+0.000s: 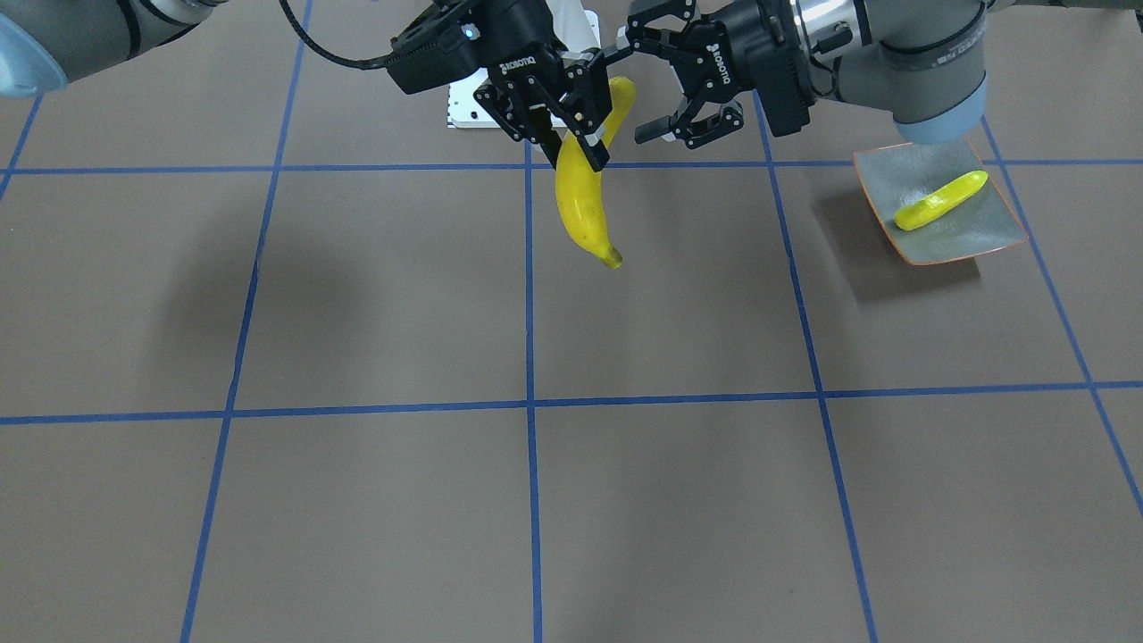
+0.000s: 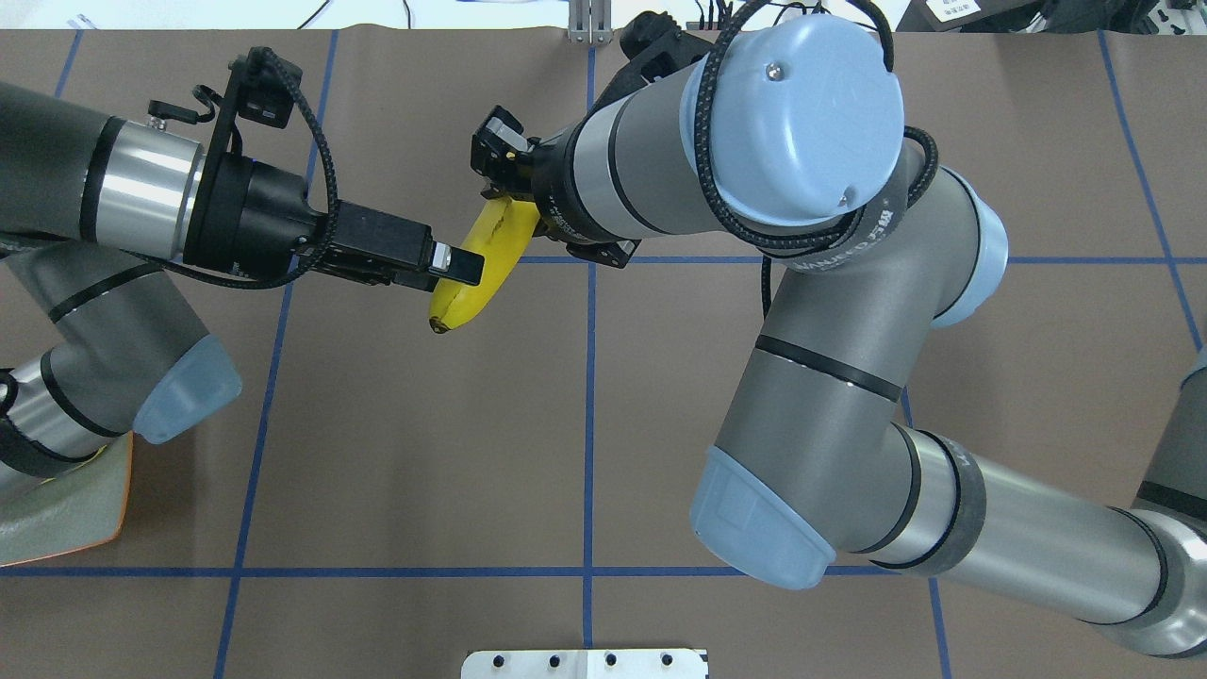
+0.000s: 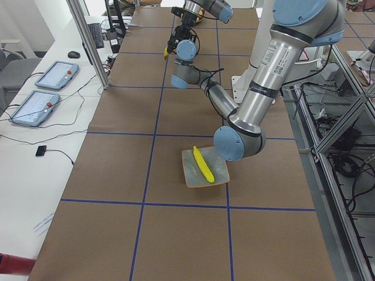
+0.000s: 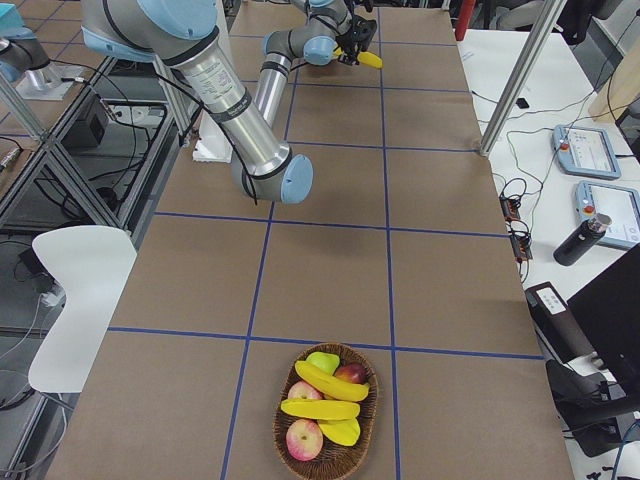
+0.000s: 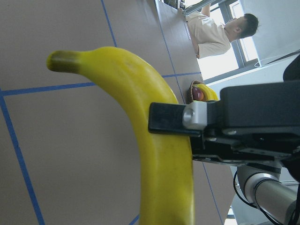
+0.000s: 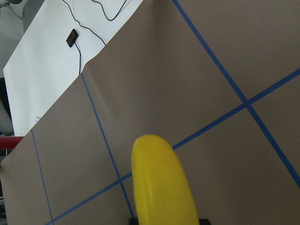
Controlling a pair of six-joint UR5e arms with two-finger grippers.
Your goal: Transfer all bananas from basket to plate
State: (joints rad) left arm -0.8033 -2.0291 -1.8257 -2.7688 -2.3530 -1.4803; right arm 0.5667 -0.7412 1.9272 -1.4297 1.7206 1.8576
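Note:
My right gripper (image 1: 576,134) is shut on a yellow banana (image 1: 580,205) and holds it in the air over the table's middle. The banana also shows in the overhead view (image 2: 464,290), the left wrist view (image 5: 154,93) and the right wrist view (image 6: 159,183). My left gripper (image 1: 636,89) is open, its fingers on either side of the banana's upper end. A second banana (image 1: 942,199) lies on the grey-green, orange-rimmed plate (image 1: 938,243). Two more bananas (image 4: 328,382) lie in the wicker basket (image 4: 285,415) at the table's far end.
The basket also holds apples (image 4: 304,438) and a green fruit (image 4: 322,360). The plate (image 2: 57,528) sits under my left arm's elbow. A white mounting plate (image 2: 585,663) is at the robot's edge. A person (image 5: 211,33) stands beyond the table.

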